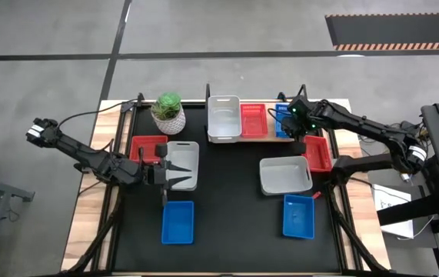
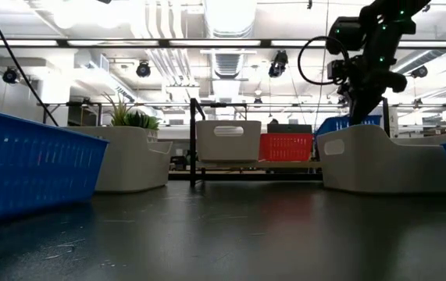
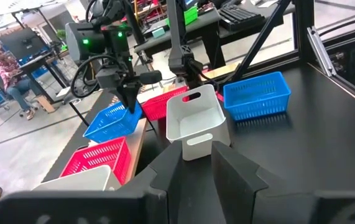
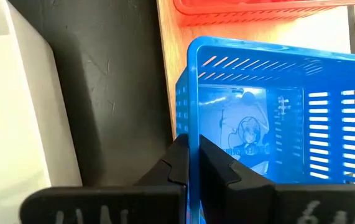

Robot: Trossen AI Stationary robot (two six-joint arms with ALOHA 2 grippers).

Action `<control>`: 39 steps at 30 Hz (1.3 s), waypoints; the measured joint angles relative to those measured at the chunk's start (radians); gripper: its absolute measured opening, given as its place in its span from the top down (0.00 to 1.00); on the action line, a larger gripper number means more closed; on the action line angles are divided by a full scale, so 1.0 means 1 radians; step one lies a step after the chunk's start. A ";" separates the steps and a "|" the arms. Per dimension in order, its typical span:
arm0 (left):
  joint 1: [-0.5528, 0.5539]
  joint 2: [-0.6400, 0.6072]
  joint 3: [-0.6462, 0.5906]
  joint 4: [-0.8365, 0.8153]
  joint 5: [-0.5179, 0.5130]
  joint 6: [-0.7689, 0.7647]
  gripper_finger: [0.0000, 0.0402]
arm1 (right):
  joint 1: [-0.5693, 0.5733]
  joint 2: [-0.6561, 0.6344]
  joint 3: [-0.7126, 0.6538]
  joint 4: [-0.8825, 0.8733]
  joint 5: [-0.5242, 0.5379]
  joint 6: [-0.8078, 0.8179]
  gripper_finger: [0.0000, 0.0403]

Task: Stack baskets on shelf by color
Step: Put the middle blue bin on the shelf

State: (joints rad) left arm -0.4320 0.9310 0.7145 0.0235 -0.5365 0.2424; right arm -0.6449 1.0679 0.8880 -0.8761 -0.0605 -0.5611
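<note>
Your right gripper [image 4: 193, 163] clenches blue slatted plastic basket's [image 4: 270, 118] wall | left gripper [image 3: 193, 163] hangs open and empty above smooth white-grey bin | no legible writing

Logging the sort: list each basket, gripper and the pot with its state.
White basket: on shelf.
Red basket: on shelf.
Blue basket: tilted, rim pinched by right gripper.
Left gripper: open and empty above grey basket on table.
Plant pot: upright.
</note>
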 joint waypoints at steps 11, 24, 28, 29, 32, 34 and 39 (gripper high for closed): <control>0.000 0.000 -0.001 0.006 0.000 0.000 0.83 | 0.000 0.000 -0.055 0.028 0.006 0.002 0.98; 0.000 0.000 -0.001 0.021 0.000 0.000 0.83 | 0.001 0.000 -0.059 0.171 -0.002 -0.038 0.98; 0.000 0.000 -0.001 0.021 0.000 0.000 0.83 | 0.001 0.000 -0.059 0.179 -0.008 -0.029 0.98; 0.000 0.000 -0.001 0.021 0.000 0.000 0.83 | 0.001 0.000 -0.062 0.179 -0.008 -0.020 0.98; 0.000 0.000 -0.001 0.021 0.000 0.000 0.83 | 0.001 0.000 -0.078 0.178 -0.009 -0.015 0.98; 0.000 0.000 -0.001 0.021 0.000 0.000 0.83 | 0.001 0.000 -0.092 0.179 -0.009 -0.017 0.98; 0.000 0.000 -0.001 0.021 0.000 0.000 0.83 | 0.001 0.000 -0.120 0.179 -0.002 -0.026 0.95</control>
State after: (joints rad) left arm -0.4320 0.9310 0.7132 0.0444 -0.5362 0.2424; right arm -0.6441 1.0683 0.7683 -0.6975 -0.0627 -0.5869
